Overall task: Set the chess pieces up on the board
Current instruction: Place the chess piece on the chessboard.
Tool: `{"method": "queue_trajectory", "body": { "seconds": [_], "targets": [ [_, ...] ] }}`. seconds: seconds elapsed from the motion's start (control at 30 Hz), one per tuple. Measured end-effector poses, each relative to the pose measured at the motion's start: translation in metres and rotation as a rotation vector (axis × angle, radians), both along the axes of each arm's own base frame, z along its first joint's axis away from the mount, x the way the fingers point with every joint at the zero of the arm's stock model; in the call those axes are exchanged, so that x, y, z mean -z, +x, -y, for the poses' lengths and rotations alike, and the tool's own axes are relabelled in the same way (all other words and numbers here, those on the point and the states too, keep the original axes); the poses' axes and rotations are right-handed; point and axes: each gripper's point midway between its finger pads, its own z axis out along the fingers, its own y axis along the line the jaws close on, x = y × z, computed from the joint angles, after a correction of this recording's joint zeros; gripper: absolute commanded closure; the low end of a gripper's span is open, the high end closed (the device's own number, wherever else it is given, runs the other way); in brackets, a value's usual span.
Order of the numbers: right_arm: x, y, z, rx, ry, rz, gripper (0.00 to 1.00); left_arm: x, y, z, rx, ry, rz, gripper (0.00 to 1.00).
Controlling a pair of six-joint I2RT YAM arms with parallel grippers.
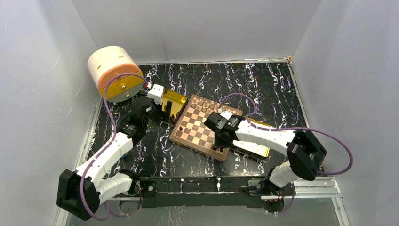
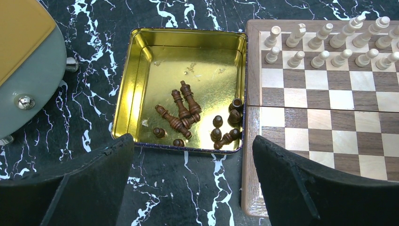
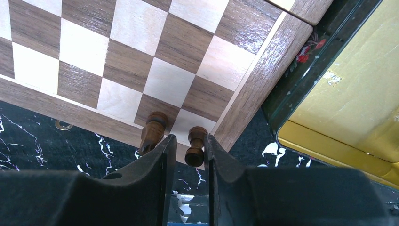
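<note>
Brown chess piece (image 3: 195, 146) between narrow jaws of right gripper (image 3: 188, 141) at board (image 3: 141, 61) corner, grip unclear; left gripper (image 2: 193, 141) wide open.

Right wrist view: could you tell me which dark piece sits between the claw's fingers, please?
The piece on the light corner square of the board; the other dark piece stands outside the fingers, on the neighbouring dark square.
</note>
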Motion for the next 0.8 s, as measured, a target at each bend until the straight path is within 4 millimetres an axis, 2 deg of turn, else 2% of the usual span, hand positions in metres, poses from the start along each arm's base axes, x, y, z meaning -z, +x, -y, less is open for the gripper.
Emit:
{"method": "queue_trajectory", "body": {
  "seconds": [0.4, 0.67, 0.8],
  "targets": [
    [0.0000, -0.0014, -0.0028, -0.004, 0.014, -0.009, 0.65, 0.0002, -0.0001, 0.0000, 0.001, 0.000, 0.000, 0.07],
    [-0.0017, -0.0012, -0.0029, -0.004, 0.017, -0.005, 0.56, 0.0002, -0.0001, 0.0002, 0.001, 0.000, 0.000, 0.06],
    [-0.0100, -0.0004, -0.0018, -0.002, 0.029, 0.010, 0.51, 0.0002, 0.0012, -0.0005, -0.013, -0.010, 0.006, 0.04]
  ]
}}
